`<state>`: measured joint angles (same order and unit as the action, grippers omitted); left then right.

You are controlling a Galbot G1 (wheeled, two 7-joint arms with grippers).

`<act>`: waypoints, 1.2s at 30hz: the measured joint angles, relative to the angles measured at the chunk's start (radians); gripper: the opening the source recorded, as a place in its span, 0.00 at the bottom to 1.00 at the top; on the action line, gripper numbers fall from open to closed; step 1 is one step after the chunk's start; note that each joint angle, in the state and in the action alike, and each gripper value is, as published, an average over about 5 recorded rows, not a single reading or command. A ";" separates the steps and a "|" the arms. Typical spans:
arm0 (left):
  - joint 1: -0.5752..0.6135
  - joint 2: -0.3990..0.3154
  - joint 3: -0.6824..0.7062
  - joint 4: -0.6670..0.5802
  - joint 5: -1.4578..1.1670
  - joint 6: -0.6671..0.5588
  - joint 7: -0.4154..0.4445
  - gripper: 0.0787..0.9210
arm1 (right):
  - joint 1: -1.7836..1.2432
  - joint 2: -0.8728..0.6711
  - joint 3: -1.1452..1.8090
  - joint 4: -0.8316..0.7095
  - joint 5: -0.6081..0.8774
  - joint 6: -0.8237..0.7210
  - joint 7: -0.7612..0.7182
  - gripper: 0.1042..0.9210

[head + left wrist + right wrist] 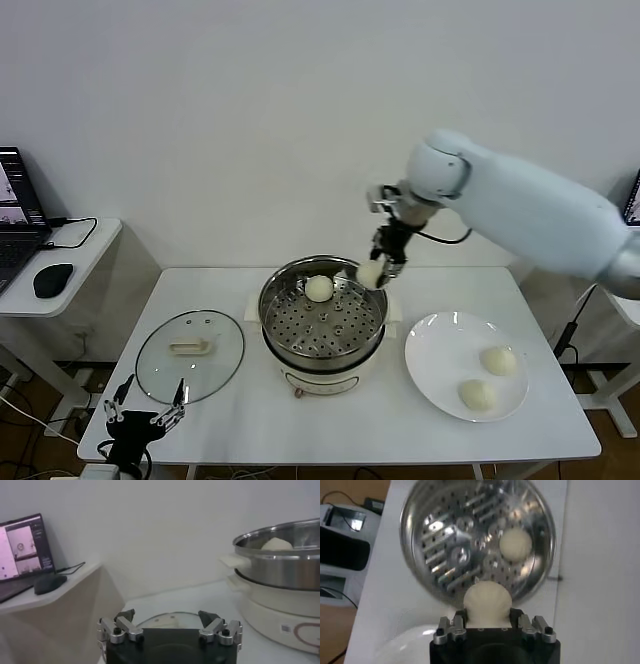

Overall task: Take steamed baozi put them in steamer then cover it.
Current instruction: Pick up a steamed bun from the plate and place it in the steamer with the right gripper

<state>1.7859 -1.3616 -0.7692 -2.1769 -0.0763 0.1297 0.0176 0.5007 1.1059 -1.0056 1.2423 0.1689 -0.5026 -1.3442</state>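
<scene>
one cover (190, 356) lies flat on the table (330, 425) at 9 o'clock of the steamer (322, 325), the parked left gripper (146, 413) gaping beside it. inside, one baozi (319, 288) sits at 12 o'clock. the right gripper (383, 266) clenches a second baozi (369, 273) over the rim at 2 o'clock; released here, it may clip the rim and roll off. two baozi (498, 360) wait on the plate (432, 380) at 3 o'clock

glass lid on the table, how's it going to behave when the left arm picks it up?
The glass lid is probably rigid and fairly heavy for its size: thick-looking glass with a metal rim. Likely slippery anywhere but the cream handle, the only raised grip point. Lying flat, it shouldn't roll, but may tilt if gripped off-centre, and looks breakable if dropped. The left gripper waits open nearby.
</scene>
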 measured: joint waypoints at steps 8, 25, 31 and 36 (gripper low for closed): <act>-0.007 -0.005 -0.007 -0.006 -0.010 0.000 0.000 0.88 | -0.049 0.144 -0.012 -0.110 -0.018 -0.004 0.007 0.52; -0.012 -0.011 -0.003 -0.001 -0.016 -0.001 -0.001 0.88 | -0.166 0.357 0.032 -0.306 -0.106 0.005 0.032 0.52; -0.019 -0.017 0.002 0.002 -0.016 -0.002 -0.001 0.88 | -0.188 0.397 0.044 -0.344 -0.128 0.008 0.036 0.52; -0.016 -0.016 0.001 0.003 -0.016 -0.002 -0.001 0.88 | -0.199 0.416 0.048 -0.362 -0.143 0.011 0.036 0.54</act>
<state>1.7699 -1.3771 -0.7684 -2.1741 -0.0924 0.1280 0.0166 0.3020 1.5219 -0.9577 0.8806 0.0257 -0.4911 -1.3079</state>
